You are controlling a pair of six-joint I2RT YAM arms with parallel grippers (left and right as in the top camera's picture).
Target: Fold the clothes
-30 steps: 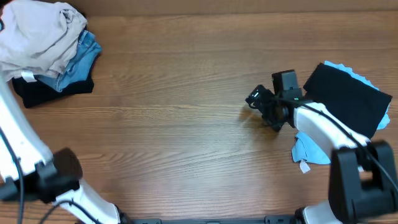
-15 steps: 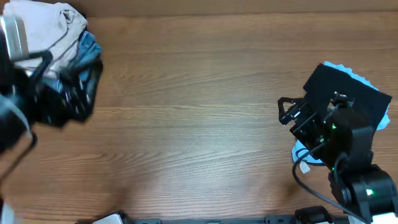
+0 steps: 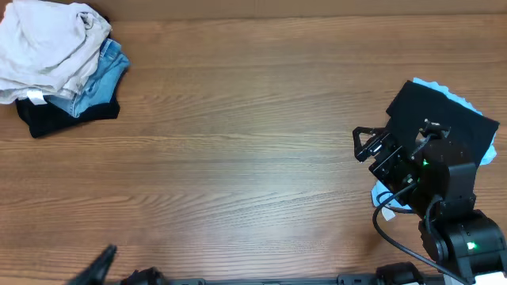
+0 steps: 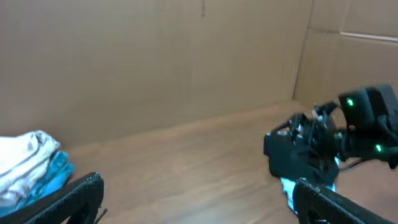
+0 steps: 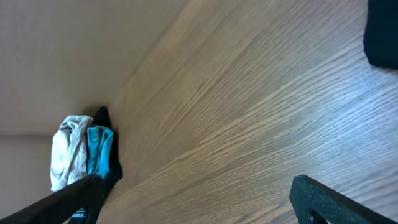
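Wood-grain table (image 3: 238, 158) fills the overhead view, and the clothes (image 3: 43, 43) lie at its far left corner. They are pale cream trousers, crumpled into a heap on top of a blue denim garment (image 3: 107, 75) and a black garment (image 3: 55, 119). The heap runs off the left edge of that view. Its visible span is wider across the table than it is deep. No leg or waistband direction can be read from the bunched folds. A small white label (image 3: 36, 96) shows at the heap's near edge.

The left wrist view adds a plain cardboard wall (image 4: 155, 62) behind the table, which the overhead view barely shows. It sees the cream heap only as a low mound at its left edge, with blue cloth beside it. The right wrist view shows the pile from far across the bare wood, with cream, blue and black stacked side by side against the wall.

Well apart from the pile, a folded black cloth (image 3: 444, 127) lies at the far right on a light blue cloth (image 3: 396, 190).

The right gripper (image 3: 360, 144) hovers just left of the black cloth, jaws spread wide and empty. The left gripper (image 4: 199, 183) appears in the overhead view only as a dark tip at the bottom left edge. Its own camera shows both fingers far apart with nothing between them.
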